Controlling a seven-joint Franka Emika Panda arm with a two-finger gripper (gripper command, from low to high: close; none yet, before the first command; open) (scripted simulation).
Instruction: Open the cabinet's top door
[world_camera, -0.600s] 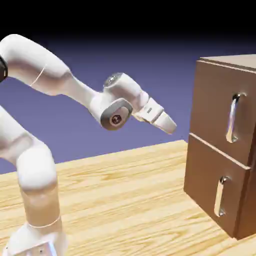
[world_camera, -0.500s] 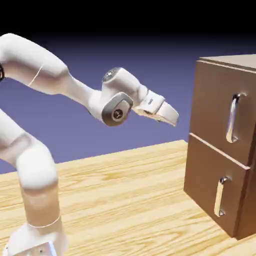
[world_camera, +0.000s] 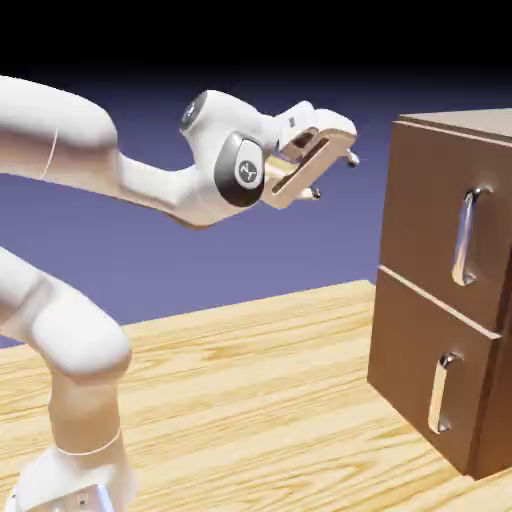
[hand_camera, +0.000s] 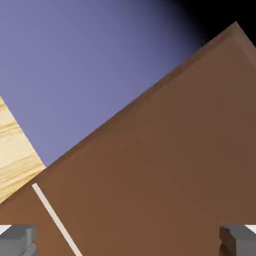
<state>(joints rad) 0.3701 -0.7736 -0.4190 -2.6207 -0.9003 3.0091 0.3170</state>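
Claw (world_camera: 333, 174) wide, holding nothing, well apart from cabinet (world_camera: 425, 330) at 3 o'clock on desk (world_camera: 250, 400). Top door (world_camera: 425, 215) shut. Advice: level with long handle (world_camera: 466, 236), straddle bar, then close.

Glossy white arm (world_camera: 70, 330) of thick rounded segments, faint seam lines ringing the links. Grey round joint cap (world_camera: 244, 172) at upper centre, small mark on it. Pale flat-sided gripper (world_camera: 333, 176), short dark-grey fingertips (hand_camera: 17, 239).
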